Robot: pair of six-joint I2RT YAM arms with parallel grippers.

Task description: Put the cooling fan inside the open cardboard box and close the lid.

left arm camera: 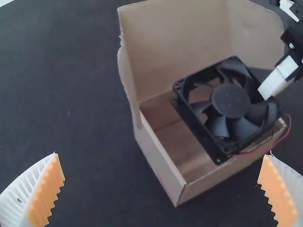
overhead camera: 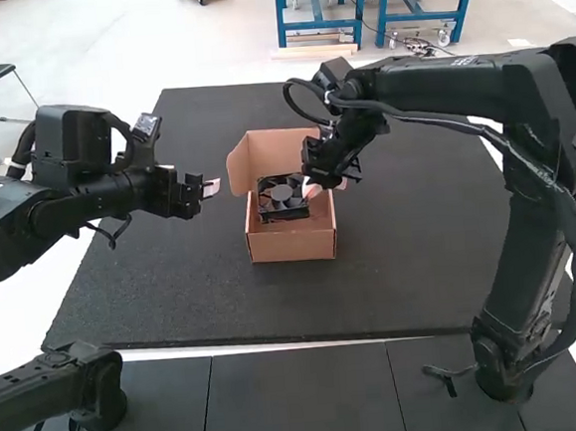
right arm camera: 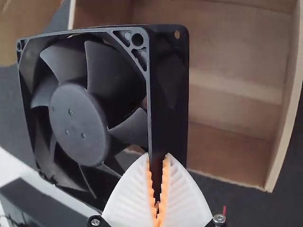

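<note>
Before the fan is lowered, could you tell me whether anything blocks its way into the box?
Nothing visible does. The right gripper holds the cooling fan tilted at the open box top; the box floor is bare, and the lid stands up behind.

Fan [right arm camera: 90, 113]: black moulded plastic, smooth, faint sheen on hub and blades. Box [left arm camera: 165, 47]: plain brown cardboard, matt, one flap edge ragged. My right gripper [right arm camera: 157, 189] and left gripper [overhead camera: 202, 190]: white ribbed plastic, orange toothed pads, matt. Mat [overhead camera: 163, 275]: black, grainy, matt. Arm casings [overhead camera: 437, 74]: black, smooth, matt.
</note>
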